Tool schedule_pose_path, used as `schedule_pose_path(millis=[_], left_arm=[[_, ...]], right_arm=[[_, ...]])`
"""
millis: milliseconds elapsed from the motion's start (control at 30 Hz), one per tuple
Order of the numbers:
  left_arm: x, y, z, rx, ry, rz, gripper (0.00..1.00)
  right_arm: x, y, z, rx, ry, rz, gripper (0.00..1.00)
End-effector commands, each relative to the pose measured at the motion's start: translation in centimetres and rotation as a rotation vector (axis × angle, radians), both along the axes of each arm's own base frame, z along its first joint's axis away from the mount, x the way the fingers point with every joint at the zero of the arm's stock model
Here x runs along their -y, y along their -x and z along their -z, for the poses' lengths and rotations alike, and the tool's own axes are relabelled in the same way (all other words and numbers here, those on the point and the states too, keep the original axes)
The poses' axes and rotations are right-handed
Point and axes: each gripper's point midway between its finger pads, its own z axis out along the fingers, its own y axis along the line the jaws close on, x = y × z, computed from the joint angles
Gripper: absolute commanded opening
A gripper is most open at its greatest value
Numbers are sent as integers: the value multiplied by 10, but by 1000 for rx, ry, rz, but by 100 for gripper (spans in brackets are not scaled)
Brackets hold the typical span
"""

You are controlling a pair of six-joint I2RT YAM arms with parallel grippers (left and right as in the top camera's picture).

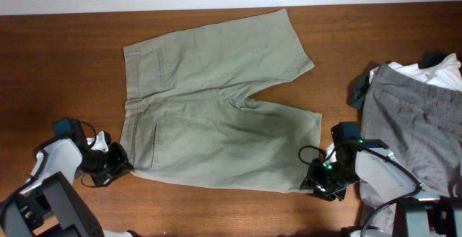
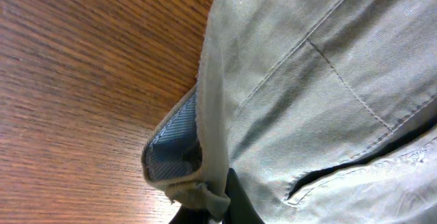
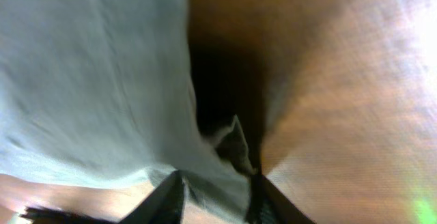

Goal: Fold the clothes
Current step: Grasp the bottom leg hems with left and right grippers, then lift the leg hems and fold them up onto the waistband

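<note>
Khaki shorts [image 1: 216, 107] lie flat and spread out on the wooden table [image 1: 58, 63], in the span between the two claws and stretching away from both.

Left gripper [image 1: 119, 161]: sits at the near waistband corner, low on the table. In the wrist view that corner is curled up right at the claw, with the pale inner lining [image 2: 174, 138] showing. A dark finger [image 2: 240, 207] is pressed against the cloth. Reads as clamped on the waistband corner. Waistband seam and a pocket slit run off beyond the claw, with bare wood on the other side.

Right gripper [image 1: 314, 179]: sits at the near hem corner of the closer leg. In the wrist view, one finger [image 3: 167, 197] is on each side of the hem corner and cloth fills the gap between them. A small peak of fabric stands just past the tips with dark shadow beside it. That view is blurred, so I can't tell if it is actually pinching or only straddling.

The other leg lies on the far side of the shorts from both claws, flat and apart from the near leg.

Beyond the right claw's outer side, close to the arm, is a heap with grey trousers [image 1: 411, 121] on top. A white piece [image 1: 433, 71] sits at its far edge, and a dark piece [image 1: 359, 91] pokes out on the side facing the shorts. The heap is not touching the shorts.
</note>
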Motion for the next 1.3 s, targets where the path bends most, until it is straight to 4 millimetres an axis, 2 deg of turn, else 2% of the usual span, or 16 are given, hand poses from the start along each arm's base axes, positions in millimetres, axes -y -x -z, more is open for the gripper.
schedule_pose_path(millis=[0,67,167,267,367,400,433,633,700,767,833,933,1067,1133,1200,1267], left_arm=[[0,-7,-3,34,11,43,0],[0,-7,-3,40,8,56,0],[-3,-13,-9,57,0,78,0],[-9,-24,-32,78,-12,78,0],[-8,-23,-63,110,-28,114,0],[-8,-23,-82,151,-52,120,0],[-8,-22,-94,180,-70,120,0],[3,2,-183,405,-217,122,0],[5,19,-204,441,-285,116,0],[-2,36,-213,412,-368,99,0],[-7,40,-214,397,-399,88,0],[-17,18,-208,398,-390,67,0],[-30,-15,-172,312,-308,64,0],[-40,-33,-151,277,-289,67,0],[-53,-62,-121,267,-270,68,0],[-55,-91,-104,321,-228,72,0]], right_arm=[[10,-3,10,30,60,-14,25],[17,-8,9,52,98,-38,4],[17,-17,-17,87,98,-54,4],[21,-34,-81,206,128,-65,4],[44,-50,-145,366,270,-48,4],[53,-55,-185,458,324,-31,4],[54,-56,-203,495,330,-25,4],[65,-44,-296,643,397,13,4],[66,-40,-320,694,408,25,4],[67,-41,-332,724,412,32,4],[69,-50,-337,743,422,39,4],[75,-95,-324,711,461,34,4],[72,-186,-275,651,444,-2,4],[63,-221,-249,645,400,-46,4],[51,-259,-216,643,329,-60,4],[50,-289,-190,653,321,-60,4]])
